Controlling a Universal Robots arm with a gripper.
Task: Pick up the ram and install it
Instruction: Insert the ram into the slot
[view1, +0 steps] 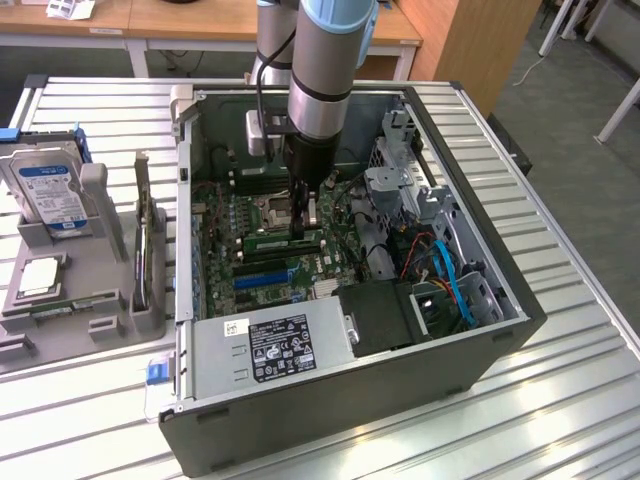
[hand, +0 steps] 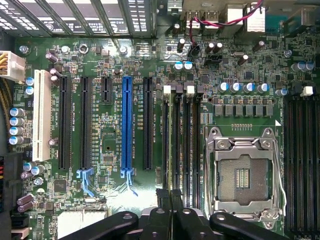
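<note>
Ram: long thin green circuit-board stick (view1: 270, 241) edge-up mid-frame | black gripper (view1: 303, 228) pinched shut on its top edge | we judge: light, stiff, fragile; grip edges, not chips.

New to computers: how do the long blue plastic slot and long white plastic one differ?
The blue slot is slim with an end clip; the white slot is broader, clipless. Blue lies between black slots, white at the edge of the green board. Both empty, parallel.
</note>
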